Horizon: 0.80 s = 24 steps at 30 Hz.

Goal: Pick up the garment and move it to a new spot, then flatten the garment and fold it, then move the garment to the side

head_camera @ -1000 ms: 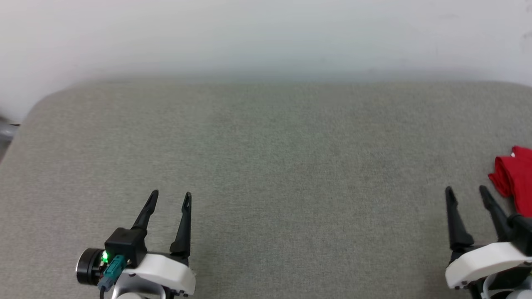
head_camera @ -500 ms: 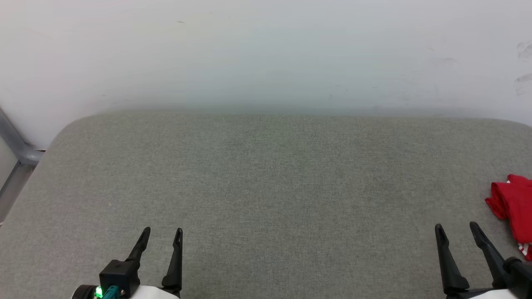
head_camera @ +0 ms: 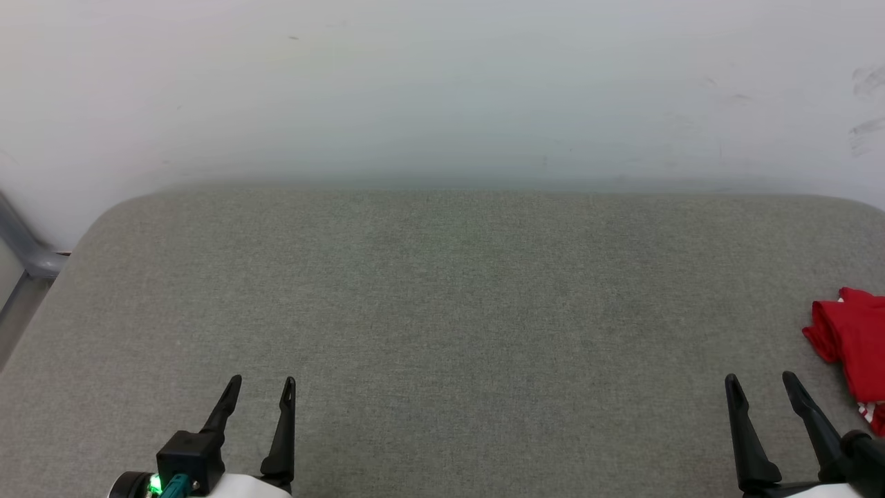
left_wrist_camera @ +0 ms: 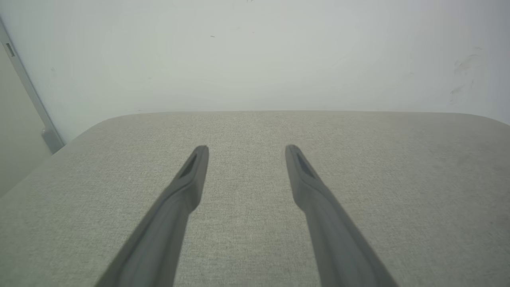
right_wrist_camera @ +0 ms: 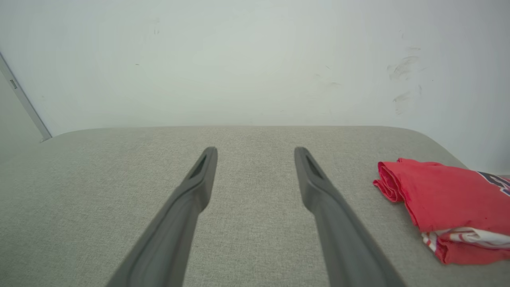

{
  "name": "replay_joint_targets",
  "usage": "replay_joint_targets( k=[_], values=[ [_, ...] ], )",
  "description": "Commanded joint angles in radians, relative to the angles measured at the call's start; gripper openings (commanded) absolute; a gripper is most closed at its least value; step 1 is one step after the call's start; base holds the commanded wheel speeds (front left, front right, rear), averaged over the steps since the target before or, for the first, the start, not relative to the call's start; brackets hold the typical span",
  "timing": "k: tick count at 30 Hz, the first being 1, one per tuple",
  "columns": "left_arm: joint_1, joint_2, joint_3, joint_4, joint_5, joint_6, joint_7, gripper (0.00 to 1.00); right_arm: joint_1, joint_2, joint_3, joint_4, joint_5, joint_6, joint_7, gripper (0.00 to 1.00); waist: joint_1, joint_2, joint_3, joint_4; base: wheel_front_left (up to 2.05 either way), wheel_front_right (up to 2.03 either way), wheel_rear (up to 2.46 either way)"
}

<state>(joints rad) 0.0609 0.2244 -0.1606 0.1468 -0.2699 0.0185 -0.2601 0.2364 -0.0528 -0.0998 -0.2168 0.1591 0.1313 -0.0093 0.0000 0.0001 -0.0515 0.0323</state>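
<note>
A: Where's the garment (right_wrist_camera: pixel 438 199) sitting?
B: Lying in a folded bundle at the worktop's (head_camera: pixel 442 290) right edge, just beside the right gripper (head_camera: pixel 759 378), not touching.
A: Jaws?
B: Both standing spread, gripping nothing. Left gripper (head_camera: pixel 263 380) is hovering well apart.

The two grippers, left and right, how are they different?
The right gripper sits beside the red garment; the left gripper is far from it, over grey cushion. In the head view, the left gripper's fingers lean rightward, the right gripper's leftward. Both are open, empty, with dark fingers.
</note>
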Motion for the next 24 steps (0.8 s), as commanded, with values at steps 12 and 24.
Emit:
replay_joint_targets(
  k=[12,24],
  values=[
    [-0.027,0.002,-0.002,-0.001,-0.004,-0.002,-0.007,1.00,-0.022,0.005,0.004,0.015,0.015,-0.001,-0.019,1.00,0.0000,-0.0001,0.003,0.002,0.00,0.00,0.00],
    [-0.017,-0.026,0.020,0.034,-0.105,-0.012,0.032,0.00,-0.022,-0.004,0.014,0.070,0.129,0.000,-0.013,0.00,0.0001,-0.0001,0.006,0.002,0.00,0.00,0.00]
  ],
)
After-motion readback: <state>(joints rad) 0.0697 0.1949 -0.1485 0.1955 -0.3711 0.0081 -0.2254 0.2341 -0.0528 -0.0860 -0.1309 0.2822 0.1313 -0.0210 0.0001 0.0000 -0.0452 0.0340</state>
